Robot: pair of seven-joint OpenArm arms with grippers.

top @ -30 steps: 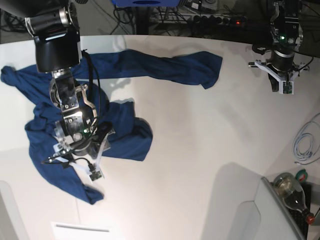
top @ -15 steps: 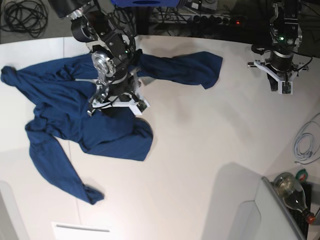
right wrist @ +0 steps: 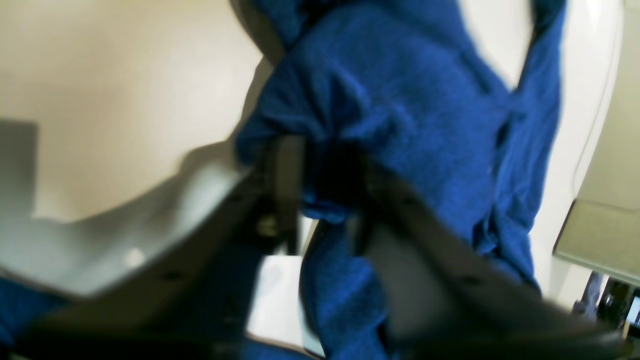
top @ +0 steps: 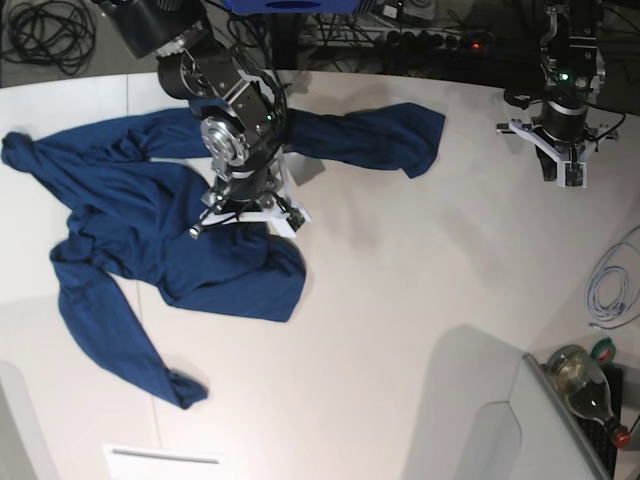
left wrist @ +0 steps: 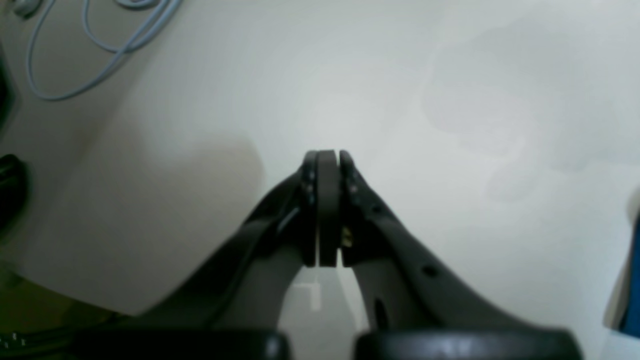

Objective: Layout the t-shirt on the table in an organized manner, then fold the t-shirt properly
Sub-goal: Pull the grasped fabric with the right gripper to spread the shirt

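Observation:
The dark blue t-shirt [top: 130, 230] lies crumpled across the left half of the white table [top: 420, 300], with one part stretching toward the back centre. My right gripper [top: 248, 213] is down on the shirt near its middle. In the right wrist view its fingers [right wrist: 285, 170] pinch a bunched fold of the t-shirt [right wrist: 400, 100]. My left gripper [top: 563, 172] hovers over bare table at the back right, far from the shirt. Seen from the left wrist, the left gripper [left wrist: 327, 156] is shut with nothing in it.
A light blue cable [top: 610, 290] coils at the table's right edge, also visible as the cable [left wrist: 90, 55] in the left wrist view. A bottle [top: 585, 385] and a grey-white panel [top: 500, 430] sit at the front right. A white label [top: 165, 460] lies front left.
My right arm has swung from the shirt's front-left part to its middle near the back, and its jaws have closed on the fabric. The left arm has not moved.

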